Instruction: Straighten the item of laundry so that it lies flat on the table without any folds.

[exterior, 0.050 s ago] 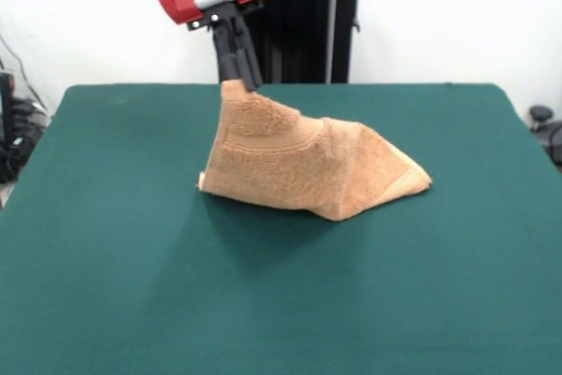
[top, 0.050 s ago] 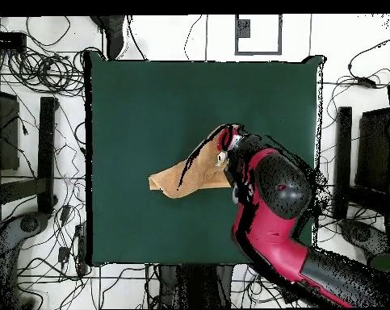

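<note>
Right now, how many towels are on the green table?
1. A single orange-tan terry towel sits near the table's middle, one corner pinched and lifted by the gripper, the rest draped down onto the cloth. Nothing suggests another beneath it.

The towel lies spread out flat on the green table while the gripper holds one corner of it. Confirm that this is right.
Not quite. The towel is not flat: the gripper has one corner pinched and lifted, so the cloth rises in a folded, tent-like peak while its lower edge rests on the green table. The front view shows this plainly. The rest stands.
</note>
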`<move>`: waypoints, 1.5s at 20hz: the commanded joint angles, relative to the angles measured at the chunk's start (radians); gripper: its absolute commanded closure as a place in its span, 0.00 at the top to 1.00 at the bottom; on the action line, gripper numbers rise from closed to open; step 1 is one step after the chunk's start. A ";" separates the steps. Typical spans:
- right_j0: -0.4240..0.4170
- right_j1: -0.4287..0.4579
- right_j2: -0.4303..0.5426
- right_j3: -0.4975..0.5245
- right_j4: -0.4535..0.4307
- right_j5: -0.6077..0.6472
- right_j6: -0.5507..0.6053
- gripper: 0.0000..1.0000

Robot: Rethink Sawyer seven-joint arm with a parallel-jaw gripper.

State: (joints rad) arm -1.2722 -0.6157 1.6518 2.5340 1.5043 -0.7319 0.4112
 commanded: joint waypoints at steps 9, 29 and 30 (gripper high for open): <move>0.179 -0.123 -0.400 -0.069 -0.316 0.236 0.069 0.00; 0.256 -0.103 -0.619 -0.181 -0.599 0.414 0.242 0.00; 0.281 -0.124 -0.644 -0.180 -0.560 0.439 0.231 0.00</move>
State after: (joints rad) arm -1.0768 -0.7398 1.1563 2.4098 0.9369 -0.4130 0.4115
